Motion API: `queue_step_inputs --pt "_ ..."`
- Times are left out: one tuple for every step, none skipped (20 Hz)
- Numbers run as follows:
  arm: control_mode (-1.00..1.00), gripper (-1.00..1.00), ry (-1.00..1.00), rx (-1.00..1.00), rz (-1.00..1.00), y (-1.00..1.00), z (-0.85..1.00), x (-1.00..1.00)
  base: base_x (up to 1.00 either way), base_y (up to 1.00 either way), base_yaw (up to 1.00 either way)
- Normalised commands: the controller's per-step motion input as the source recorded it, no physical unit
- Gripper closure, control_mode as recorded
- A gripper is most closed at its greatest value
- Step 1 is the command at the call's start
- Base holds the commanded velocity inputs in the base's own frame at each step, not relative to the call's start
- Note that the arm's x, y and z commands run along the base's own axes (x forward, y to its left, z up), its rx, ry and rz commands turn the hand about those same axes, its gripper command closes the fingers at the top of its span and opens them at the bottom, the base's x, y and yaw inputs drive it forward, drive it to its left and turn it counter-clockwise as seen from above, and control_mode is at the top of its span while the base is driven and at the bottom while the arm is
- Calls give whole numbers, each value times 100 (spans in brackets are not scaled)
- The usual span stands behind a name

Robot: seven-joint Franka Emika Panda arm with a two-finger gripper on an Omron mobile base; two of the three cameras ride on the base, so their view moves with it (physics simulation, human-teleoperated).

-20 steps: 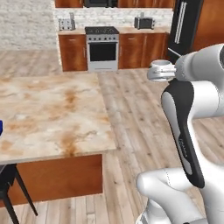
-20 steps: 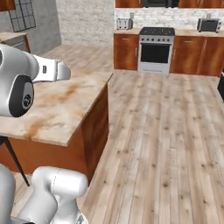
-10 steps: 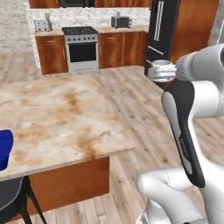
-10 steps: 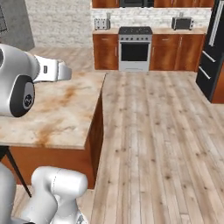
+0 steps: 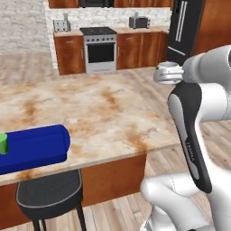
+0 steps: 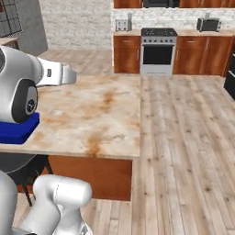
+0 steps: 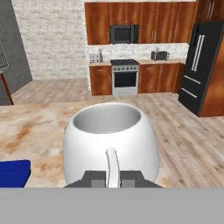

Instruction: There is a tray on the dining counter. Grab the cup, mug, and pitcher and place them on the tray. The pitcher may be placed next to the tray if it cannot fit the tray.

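While gripper point(image 7: 113, 179) pinches squat glossy mug point(image 7: 109, 140).

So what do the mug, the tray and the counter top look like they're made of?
The mug: probably glazed ceramic, plain white, smooth, with thick walls and a soft sheen. The tray: likely plastic, an even royal blue with rounded corners. The dining counter top: looks like polished marble or an imitation, beige with rusty brown veins.

Tray point(image 5: 34, 149) is cut by the left edge in left base view; in right base view the arm covers part of it point(image 6: 18, 131). Cup point(image 5: 3, 143) is a sliver at the frame edge. Mug point(image 7: 109, 146) bottom is cut off in hand view. Dining counter point(image 5: 103, 113) runs off left.
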Motion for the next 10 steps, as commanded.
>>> queue_step_inputs --pt "100 100 0 0 0 0 0 0 0 44 24" --pt "100 100 0 0 0 0 0 0 2 42 25" --pt "100 100 0 0 0 0 0 0 11 32 28" --pt "100 100 0 0 0 0 0 0 11 19 31" --pt "100 100 0 0 0 0 0 0 12 16 31" --pt "100 100 0 0 0 0 0 0 15 19 29" --pt "100 100 0 0 0 0 0 0 16 19 29" --pt "100 100 0 0 0 0 0 0 16 20 29" --pt "100 100 0 0 0 0 0 0 18 24 29" --pt "100 100 0 0 0 0 0 0 20 23 29"
